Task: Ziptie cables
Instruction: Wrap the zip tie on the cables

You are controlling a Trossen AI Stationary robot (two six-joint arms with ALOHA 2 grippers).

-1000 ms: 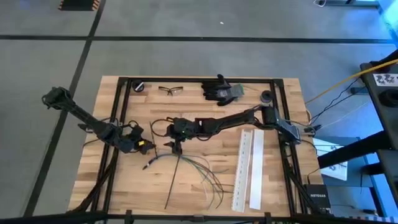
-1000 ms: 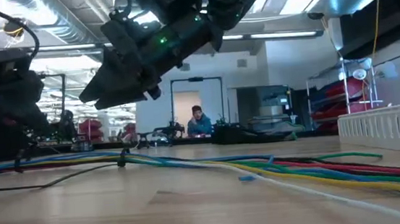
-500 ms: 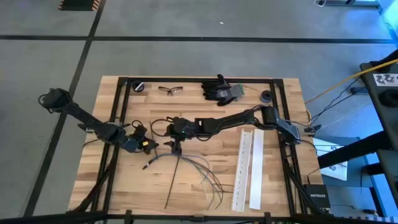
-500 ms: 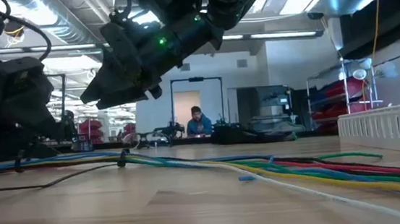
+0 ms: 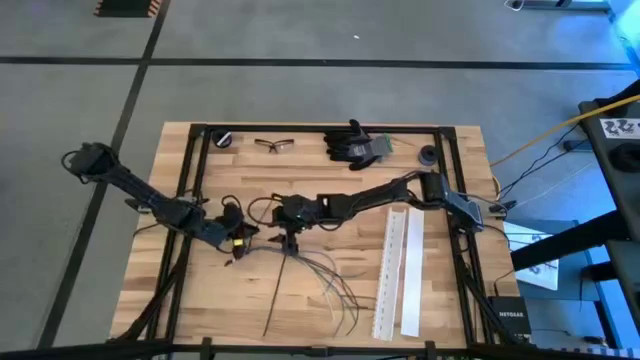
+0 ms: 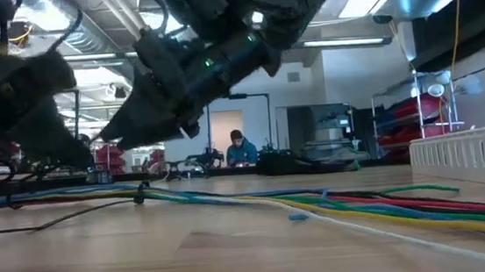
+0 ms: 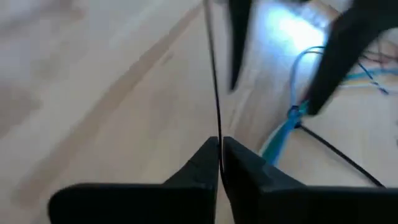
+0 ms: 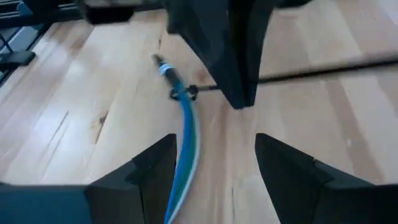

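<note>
On the wooden desk point(image 5: 330, 265) the cables point(image 5: 320, 272) already wear a tie; left hand point(image 7: 219, 163) pinches a separate thin tie, right hand point(image 8: 214, 165) hovers open, tightening remains

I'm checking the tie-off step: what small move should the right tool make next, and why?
Probably close the right tool on the bundle of thin blue cables beside its black tie loop. That tool is open over the bundle, while the left tool is shut on a thin black strand, seemingly ready to pull.
</note>
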